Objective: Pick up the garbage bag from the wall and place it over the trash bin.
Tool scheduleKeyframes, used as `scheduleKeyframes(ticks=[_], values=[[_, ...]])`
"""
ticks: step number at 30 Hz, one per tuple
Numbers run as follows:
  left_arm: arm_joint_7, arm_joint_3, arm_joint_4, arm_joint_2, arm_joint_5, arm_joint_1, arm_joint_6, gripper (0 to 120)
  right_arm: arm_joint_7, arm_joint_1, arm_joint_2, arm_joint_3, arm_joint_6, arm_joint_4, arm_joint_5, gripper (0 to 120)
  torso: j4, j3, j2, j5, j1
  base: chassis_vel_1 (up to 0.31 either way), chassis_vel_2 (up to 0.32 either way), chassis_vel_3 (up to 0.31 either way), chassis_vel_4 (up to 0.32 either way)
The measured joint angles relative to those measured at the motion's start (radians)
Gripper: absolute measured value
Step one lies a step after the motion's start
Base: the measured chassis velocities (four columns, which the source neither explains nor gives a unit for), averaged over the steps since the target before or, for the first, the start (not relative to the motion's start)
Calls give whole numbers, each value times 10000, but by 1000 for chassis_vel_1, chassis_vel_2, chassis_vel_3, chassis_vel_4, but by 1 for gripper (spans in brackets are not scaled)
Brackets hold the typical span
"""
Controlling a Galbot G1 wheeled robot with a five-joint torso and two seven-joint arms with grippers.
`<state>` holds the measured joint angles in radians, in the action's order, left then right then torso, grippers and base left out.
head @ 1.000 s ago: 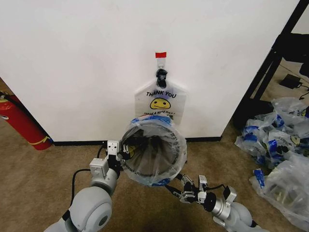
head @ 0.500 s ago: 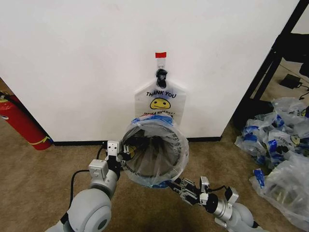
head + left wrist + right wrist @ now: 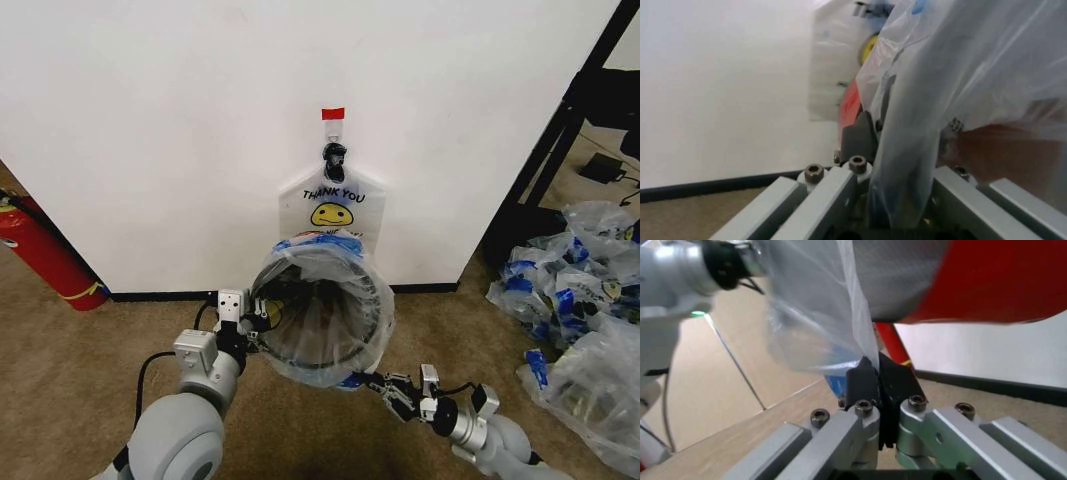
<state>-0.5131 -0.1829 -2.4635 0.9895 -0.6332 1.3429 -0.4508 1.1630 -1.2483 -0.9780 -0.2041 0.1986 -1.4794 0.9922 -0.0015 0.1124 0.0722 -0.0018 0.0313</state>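
Wall: the wall (image 3: 180,140) is plain white with a black baseboard along the carpet and a small red tape mark (image 3: 333,113) high at its middle
Carpet: brown carpet (image 3: 70,370) runs from the baseboard toward the robot
Spare bags: a heap of clear blue-printed bags (image 3: 575,310) lies on the carpet, well apart from the bin on the robot's right
Fire extinguisher: a long red fire extinguisher (image 3: 40,250) leans at the wall on the robot's left
Trash bin: the trash bin (image 3: 320,315) is held up off the floor just in front of the wall, below the tape mark, its mouth tilted toward the head camera
Garbage bag: the garbage bag (image 3: 335,255) is spread over the bin's rim, its film draped around the outside and blue patches showing at the far edge
Hanging bag: a flat white "THANK YOU" bag (image 3: 333,205) hangs on the wall from a black clip, just behind the bin
Left gripper: the left gripper (image 3: 256,318) is at the bin's left rim, fingers (image 3: 857,137) clamped on the bag film
Right gripper: the right gripper (image 3: 388,384) is at the bin's lower right, dark fingertips (image 3: 863,380) pinched together on the bag's edge
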Motion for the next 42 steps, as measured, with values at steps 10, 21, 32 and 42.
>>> scheduleKeyframes(ticks=[10, 21, 32, 42], values=[[357, 411, -188, -465, 181, 312, -177, 0, -4, 112, -23, -130, 282, 163, 460, 0, 1, 0, 0, 0, 0, 0, 0, 0, 0], [141, 654, 1368, -1434, -201, -412, -17, 0, -1578, 212, 114, -636, 1150, 1036, -1754, 36, 0, 0, 0, 0, 0, 0, 0, 0, 0], [-2390, 703, 3088, -1546, -3737, -1585, -1242, 0, -6132, -115, 302, -1362, 1249, -639, -3679, 73, 8, 2, 0, -1, 0, 0, 0, 0, 0], [-5480, 1355, 3055, -2211, -9747, -3741, -2837, 0, -6323, -554, 291, -1197, 1189, -2472, -3758, 100, 3, 0, 0, 0, 1, 0, 0, 0, 0]])
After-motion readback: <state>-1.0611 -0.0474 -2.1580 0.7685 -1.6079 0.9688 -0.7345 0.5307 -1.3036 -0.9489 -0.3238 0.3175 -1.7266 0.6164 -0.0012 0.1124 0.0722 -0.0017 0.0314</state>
